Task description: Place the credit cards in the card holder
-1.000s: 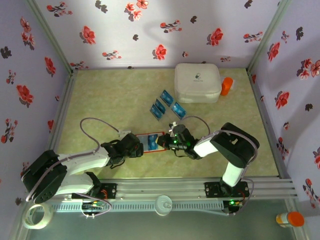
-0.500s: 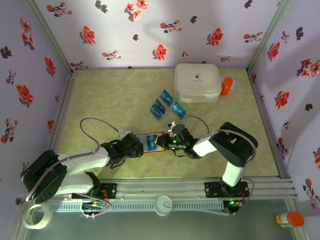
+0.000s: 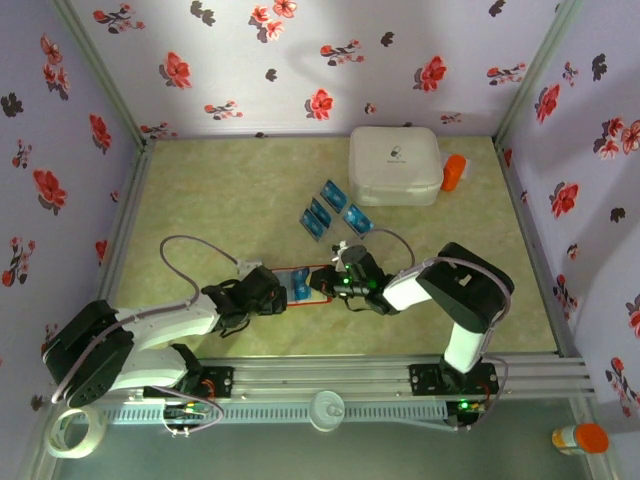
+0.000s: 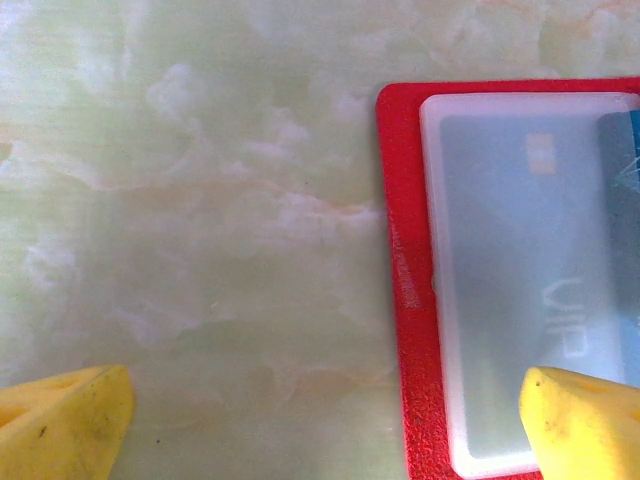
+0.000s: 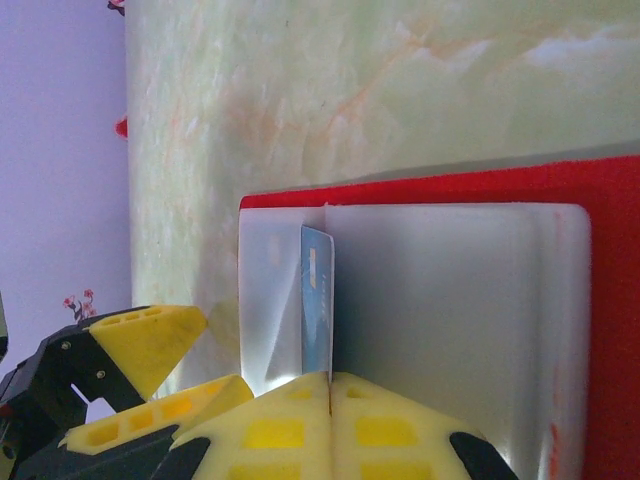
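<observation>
The right gripper [image 5: 330,385] clamps the credit card [image 5: 317,300] edge-on, long axis pointing ahead into the card holder [image 5: 450,185] pocket; the left gripper [image 4: 325,420] stands spread wide.

A small bright red card holder [image 4: 408,300] lies open on the table [image 3: 220,200]. One thin blue credit card [image 5: 317,300] stands edge-on in its frosted pocket [image 5: 450,300], with other blue-teal cards [image 3: 333,196] beyond.

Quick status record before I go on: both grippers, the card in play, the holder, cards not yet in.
left gripper: open, one fingertip over the holder's edge
right gripper: shut on a blue credit card
card in play: edge-on on the holder's clear pocket
card holder: open, lying flat
loose cards: a few near the white box
</observation>
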